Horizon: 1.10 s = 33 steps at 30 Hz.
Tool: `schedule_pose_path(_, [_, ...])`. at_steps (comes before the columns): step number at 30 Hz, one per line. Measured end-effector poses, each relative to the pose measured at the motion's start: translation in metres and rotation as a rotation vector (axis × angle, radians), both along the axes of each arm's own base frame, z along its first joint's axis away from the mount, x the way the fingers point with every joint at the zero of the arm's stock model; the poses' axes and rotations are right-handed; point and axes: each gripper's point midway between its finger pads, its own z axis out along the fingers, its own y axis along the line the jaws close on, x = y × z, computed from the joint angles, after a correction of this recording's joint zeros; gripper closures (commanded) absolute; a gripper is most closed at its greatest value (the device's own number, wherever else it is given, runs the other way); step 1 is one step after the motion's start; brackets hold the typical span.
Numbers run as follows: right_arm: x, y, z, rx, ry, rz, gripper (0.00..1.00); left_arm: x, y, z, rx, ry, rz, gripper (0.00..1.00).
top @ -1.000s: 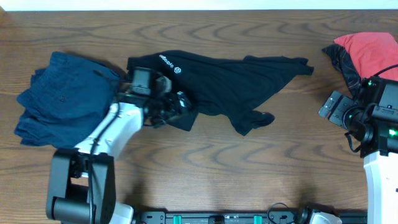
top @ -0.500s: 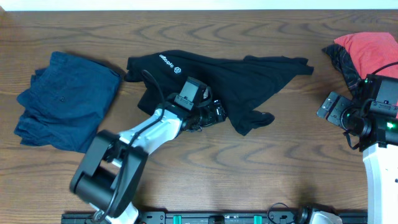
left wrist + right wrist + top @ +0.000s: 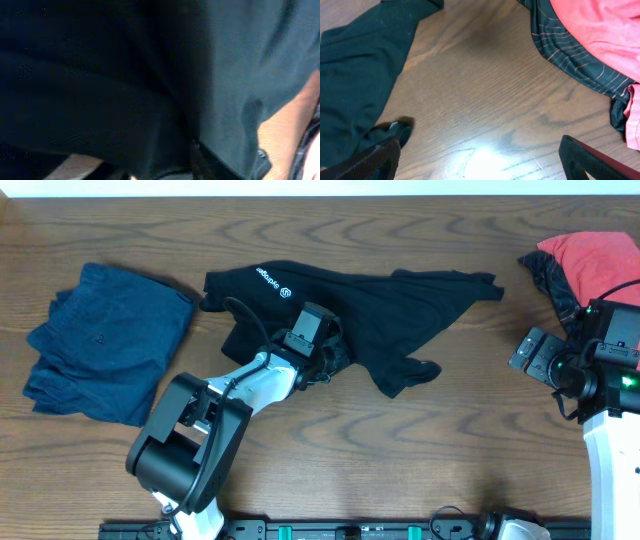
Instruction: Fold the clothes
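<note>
Shirt: the black short-sleeved fabric shirt (image 3: pixel 390 310) lies spread but rumpled at the middle of the brown wooden counter (image 3: pixel 400 450). Its small white chest logo (image 3: pixel 272 278) faces up near the far-left corner, and one sleeve is twisted out at the near edge. No fold shows in it.
Left gripper: the left gripper (image 3: pixel 336 357) is down on the shirt's near-left part. Its wrist view is filled with dark cloth, so I cannot tell whether the jaws are apart, together or pinching fabric.
Right gripper: the right gripper (image 3: pixel 532 352) hangs over bare counter between the shirt and the right-hand heap. Its fingers (image 3: pixel 370 162) are spread wide with nothing between them.
Navy: the navy fabric garment (image 3: pixel 100 340) sits at the left, close beside the shirt, in a rough uneven bundle.
Heap: the red fabric garment (image 3: pixel 595 260) lies bunched on a dark plaid garment (image 3: pixel 548 280) at the far-right corner.
Progress: early, by my judgement. The navy piece may count as roughly folded. The shirt needs flattening and every fold, and the red and plaid pieces look untouched.
</note>
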Motion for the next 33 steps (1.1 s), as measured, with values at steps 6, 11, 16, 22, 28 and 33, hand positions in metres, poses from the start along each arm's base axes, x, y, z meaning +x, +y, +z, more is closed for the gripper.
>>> schedule_pose_path(6, [0.0, 0.0, 0.0, 0.0, 0.0, 0.0, 0.01, -0.008, 0.005, -0.004, 0.028, 0.056, 0.007, 0.76])
schedule_pose_path(11, [0.0, 0.0, 0.0, 0.0, 0.0, 0.0, 0.01, -0.011, 0.007, -0.006, 0.043, 0.064, -0.001, 0.82])
schedule_pose_path(16, [0.0, 0.0, 0.0, 0.0, 0.001, 0.0, 0.01, -0.004, 0.005, -0.003, 0.039, 0.03, 0.002, 0.66])
schedule_pose_path(22, [0.0, 0.0, 0.0, 0.0, 0.0, 0.0, 0.01, 0.004, 0.004, 0.0, 0.034, -0.011, 0.015, 0.87])
schedule_pose_path(28, [0.0, 0.0, 0.0, 0.0, 0.0, 0.0, 0.01, -0.005, 0.012, -0.009, 0.075, 0.037, 0.018, 0.94])
schedule_pose_path(33, [0.0, 0.0, 0.0, 0.0, 0.0, 0.0, 0.01, -0.043, 0.037, -0.013, 0.194, 0.188, -0.057, 0.94])
